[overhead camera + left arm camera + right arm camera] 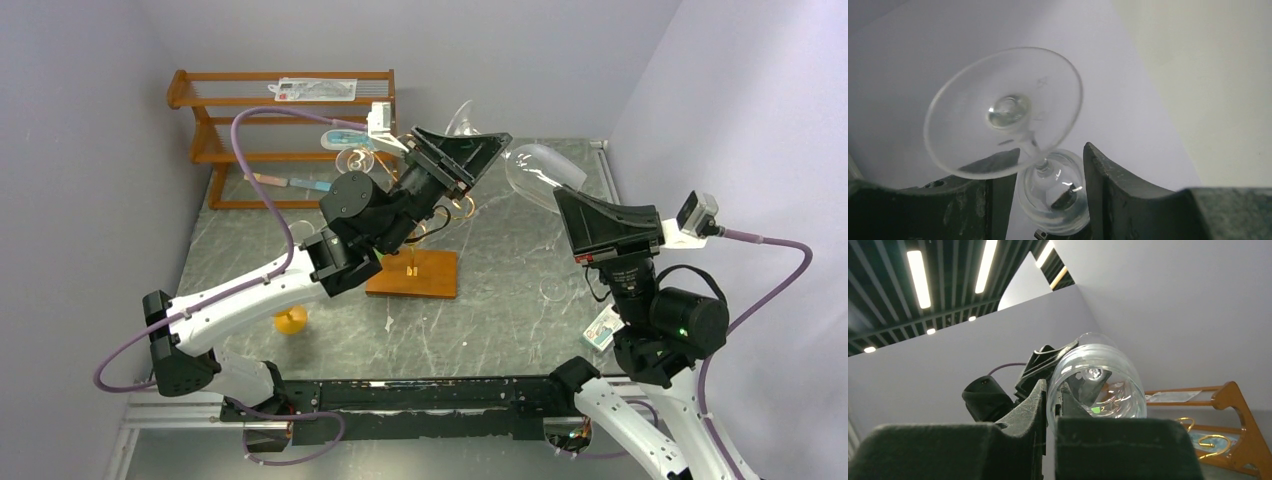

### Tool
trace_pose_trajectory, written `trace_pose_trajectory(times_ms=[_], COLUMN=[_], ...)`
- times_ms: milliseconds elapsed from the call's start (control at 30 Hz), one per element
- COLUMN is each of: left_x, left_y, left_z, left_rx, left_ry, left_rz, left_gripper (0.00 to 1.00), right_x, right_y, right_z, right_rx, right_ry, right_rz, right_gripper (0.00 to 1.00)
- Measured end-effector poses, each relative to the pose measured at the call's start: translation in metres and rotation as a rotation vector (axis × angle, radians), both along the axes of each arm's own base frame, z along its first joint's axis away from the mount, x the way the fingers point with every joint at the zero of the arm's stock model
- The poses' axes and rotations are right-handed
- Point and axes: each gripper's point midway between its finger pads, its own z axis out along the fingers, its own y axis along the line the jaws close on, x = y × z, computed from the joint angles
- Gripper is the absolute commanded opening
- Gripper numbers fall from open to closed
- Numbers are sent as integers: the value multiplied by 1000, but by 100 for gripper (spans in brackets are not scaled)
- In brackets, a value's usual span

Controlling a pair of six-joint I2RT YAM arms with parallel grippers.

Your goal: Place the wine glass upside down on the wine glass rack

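The clear wine glass [540, 170] is held roughly level in the air above the table, with its foot toward the back wall and its bowl toward the right. My right gripper [562, 200] is shut on the bowl's rim, one finger inside the bowl [1098, 385] and one outside; the gripper [1052, 390] pinches the glass wall. My left gripper [495, 145] is open, its jaws either side of the stem with a gap. The foot [1003, 112] shows above the left gripper [1049, 150]. The gold wire rack stands on its orange-brown base [412, 272] under the left arm, mostly hidden; gold scrolls [1210, 440] show.
A brown wooden slatted shelf unit [290, 130] stands at the back left with a flat packet [315, 90] on top. A yellow object [291, 320] lies near the left arm. A small printed pack [603, 327] lies by the right arm's base. Walls close in on three sides.
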Motion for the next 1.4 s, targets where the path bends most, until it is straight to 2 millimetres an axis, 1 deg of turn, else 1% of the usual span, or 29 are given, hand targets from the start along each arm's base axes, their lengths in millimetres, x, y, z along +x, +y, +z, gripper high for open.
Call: trace_pose_trajectory(times_ms=[67, 133, 233, 333, 467, 700, 867, 967, 1033, 1167, 1200, 1233, 1300, 1367, 1400], left_x=[2, 5, 12, 17, 18, 16, 18, 20, 20, 19, 19, 19, 17, 14, 12], left_y=[4, 8, 16, 24, 35, 45, 45, 43, 43, 44, 45, 45, 46, 46, 46], left_z=[0, -7, -18, -23, -15, 2, 6, 10, 13, 17, 18, 19, 21, 23, 25], left_rx=[-22, -36, -52, -82, -170, -270, -301, -315, -324, -331, -329, -326, -311, -293, -277], left_ry=[10, 32, 70, 89, 62, 5, -47, -72, -89, -120, -128, -139, -169, -207, -234], left_rz=[21, 44, 90, 129, 159, 187, 221, 240, 249, 268, 273, 279, 289, 295, 300], left_gripper=[53, 52, 47, 45, 41, 32, 28, 18, 6, 5, 5, 5, 5, 5, 5], right_x=[-3, -5, -7, -4, -3, -2, -4, -5, -5, -4, -4, -3, -2, 3, 6], right_y=[0, 0, 2, 4, 7, 10, 11, 12, 13, 14, 15, 15, 16, 15, 14], right_z=[2, 1, -2, -7, -11, -13, -12, -11, -10, -11, -11, -12, -13, -16, -21], right_rx=[2, 4, 5, 1, -1, 10, 13, 12, 12, 10, 9, 9, 5, -2, -10], right_ry=[-12, -19, -20, -8, -2, -15, -28, -34, -39, -35, -33, -30, -15, 20, 47], right_rz=[8, 16, 29, 36, 50, 69, 82, 86, 91, 97, 100, 102, 100, 87, 75], right_gripper=[0, 0, 0, 0, 0, 0, 0, 0, 0, 0, 2, 8, 27, 51, 58])
